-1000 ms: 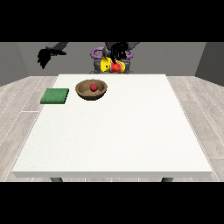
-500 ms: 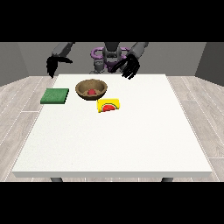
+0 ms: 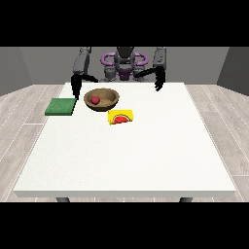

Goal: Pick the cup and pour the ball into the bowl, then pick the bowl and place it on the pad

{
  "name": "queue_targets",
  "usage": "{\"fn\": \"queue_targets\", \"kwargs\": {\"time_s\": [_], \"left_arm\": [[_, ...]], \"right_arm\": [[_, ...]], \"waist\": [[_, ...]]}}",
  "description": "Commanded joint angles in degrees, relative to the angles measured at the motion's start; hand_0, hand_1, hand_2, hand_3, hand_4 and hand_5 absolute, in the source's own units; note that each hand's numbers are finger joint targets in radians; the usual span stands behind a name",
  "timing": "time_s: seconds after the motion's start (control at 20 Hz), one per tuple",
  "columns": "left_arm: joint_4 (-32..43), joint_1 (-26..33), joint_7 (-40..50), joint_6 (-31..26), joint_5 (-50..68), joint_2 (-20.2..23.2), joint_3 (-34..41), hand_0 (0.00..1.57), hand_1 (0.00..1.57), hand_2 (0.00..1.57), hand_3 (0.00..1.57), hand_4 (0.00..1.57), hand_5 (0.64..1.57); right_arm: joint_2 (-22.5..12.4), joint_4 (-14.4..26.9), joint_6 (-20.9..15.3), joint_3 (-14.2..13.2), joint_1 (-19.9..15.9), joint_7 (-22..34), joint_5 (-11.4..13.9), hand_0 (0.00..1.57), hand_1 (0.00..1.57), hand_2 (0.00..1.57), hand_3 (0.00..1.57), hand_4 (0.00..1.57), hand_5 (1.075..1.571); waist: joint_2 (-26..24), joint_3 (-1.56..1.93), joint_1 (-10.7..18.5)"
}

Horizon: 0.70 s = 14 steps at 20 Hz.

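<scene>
The green pad is seen bare at the left; the hand at the view's left hangs beside it, its fingers not discernible. The red ball is already in the wooden bowl, which is not yet moved; the yellow cup lies tipped nearby. The hand at the view's right holds nothing, fingers likewise unclear
</scene>
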Motion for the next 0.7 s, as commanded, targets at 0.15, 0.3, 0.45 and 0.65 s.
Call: {"fn": "queue_targets", "kwargs": {"time_s": [0.15,0.3,0.45,0.65], "left_arm": [[-4.04,3.03,-2.86,-7.63,5.23,3.42,3.24,0.00,0.00,0.00,0.00,0.00,1.564],[-3.87,5.76,-1.94,-9.33,5.51,4.22,3.73,0.00,0.00,0.00,0.00,0.00,1.565],[-4.05,4.03,-6.67,-9.24,5.65,6.10,5.90,0.00,0.00,0.00,0.00,0.00,1.566],[-4.30,5.01,-5.04,-9.62,4.96,5.23,5.36,0.00,0.00,0.00,0.00,0.00,1.566]], "right_arm": [[0.46,9.67,-2.10,-0.93,-2.72,-6.05,0.01,0.00,0.00,0.00,0.00,0.29,1.567],[2.00,10.80,-6.02,0.87,-5.33,-1.93,0.41,0.00,0.00,0.00,0.00,0.25,1.567],[0.02,15.82,-1.99,-0.32,-5.50,-10.95,0.21,0.00,0.00,0.00,0.00,0.19,1.563],[-0.16,20.80,-3.14,0.72,-8.56,-11.05,0.73,0.00,0.00,0.00,0.00,0.12,1.563]], "waist": [[0.48,0.23,0.78],[-2.64,0.22,-0.23],[2.75,0.23,-0.14],[1.82,0.22,-0.79]]}}
